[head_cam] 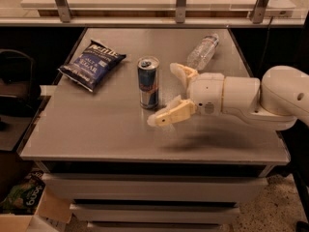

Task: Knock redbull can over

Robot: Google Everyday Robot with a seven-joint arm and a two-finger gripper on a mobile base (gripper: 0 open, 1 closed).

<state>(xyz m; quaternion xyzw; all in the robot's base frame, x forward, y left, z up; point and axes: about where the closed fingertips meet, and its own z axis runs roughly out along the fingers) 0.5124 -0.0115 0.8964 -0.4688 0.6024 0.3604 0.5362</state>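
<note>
Steel-grey and dull under the light, the table (106,129) carried three things. The redbull can (148,83) stood upright near the middle of the top, silver lid up and red logo facing the room. Left of it and a little farther back lay a dark blue chip bag (91,64), flat on its back. Well to the right and toward the far edge, a clear water bottle (203,51) lay on its side. The white arm (241,98) reached in from the right, held above the surface with its shadow below. Its gripper (162,94) hung just beside the can's right side. The cream fingers (174,114) were spread wide and released, one behind the can's level and one in front. Whether the nearer finger touched the can, I could not tell.
</note>
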